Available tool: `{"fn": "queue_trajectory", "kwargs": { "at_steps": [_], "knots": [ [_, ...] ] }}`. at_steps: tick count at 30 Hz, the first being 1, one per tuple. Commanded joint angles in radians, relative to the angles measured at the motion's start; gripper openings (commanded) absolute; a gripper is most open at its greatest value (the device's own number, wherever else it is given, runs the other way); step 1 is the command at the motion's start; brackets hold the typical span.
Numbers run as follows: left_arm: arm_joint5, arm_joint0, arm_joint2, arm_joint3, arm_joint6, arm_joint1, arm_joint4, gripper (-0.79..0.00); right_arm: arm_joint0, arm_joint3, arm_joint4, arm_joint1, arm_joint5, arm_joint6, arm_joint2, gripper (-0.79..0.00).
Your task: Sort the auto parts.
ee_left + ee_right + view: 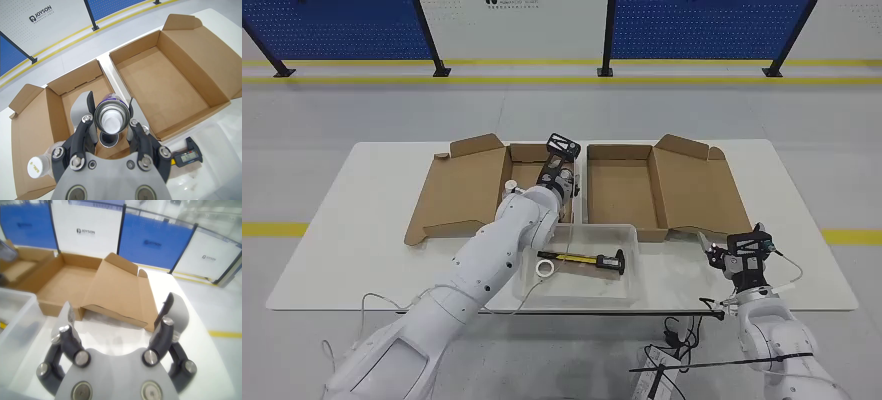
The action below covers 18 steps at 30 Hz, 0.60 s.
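We see the left pincer (111, 106) clamped on a purple spray can (111, 117), held over the left box (73, 81), to the right of a white-capped bottle (36, 166) standing upright. Right pincer (119, 303) is wide open and empty, low over the counter (117, 336), well apart from the left box. A caliper (189, 155) lies in a clear bin (217, 170) near that box.

Logo with a word in capitals and a smaller line beneath, on the white panel (40, 17) behind the table. Same mark in dark print on a blue panel (152, 243) of the fence. Digits lit on the caliper (189, 157) display, too faint to make out. One short printed line across the white cap (35, 167), too small to tell. White print on the purple label of the can (112, 97), mostly hidden.
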Motion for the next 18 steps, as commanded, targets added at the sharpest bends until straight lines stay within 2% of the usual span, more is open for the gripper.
{"fn": "queue_trajectory", "kwargs": {
  "at_steps": [1, 4, 7, 10, 18],
  "knots": [
    [0.0, 0.003, -0.001, 0.001, 0.004, 0.0, -0.001, -0.785, 0.0, 0.0, 0.0, 0.0, 0.0, 0.0, 0.0, 0.0],
    [-0.001, 0.008, -0.013, 0.008, 0.021, -0.001, 0.015, -0.785, 0.0, 0.0, 0.0, 0.0, 0.0, 0.0, 0.0, 0.0],
    [0.048, -0.009, -0.008, 0.041, -0.006, -0.009, 0.057, -0.785, 0.0, 0.0, 0.0, 0.0, 0.0, 0.0, 0.0, 0.0],
    [0.067, -0.03, -0.002, 0.066, -0.01, -0.026, 0.031, -0.785, 0.0, 0.0, 0.0, 0.0, 0.0, 0.0, 0.0, 0.0],
    [0.102, -0.098, 0.002, 0.212, -0.02, -0.073, -0.072, -0.785, 0.0, 0.0, 0.0, 0.0, 0.0, 0.0, 0.0, 0.0]
  ]
}}
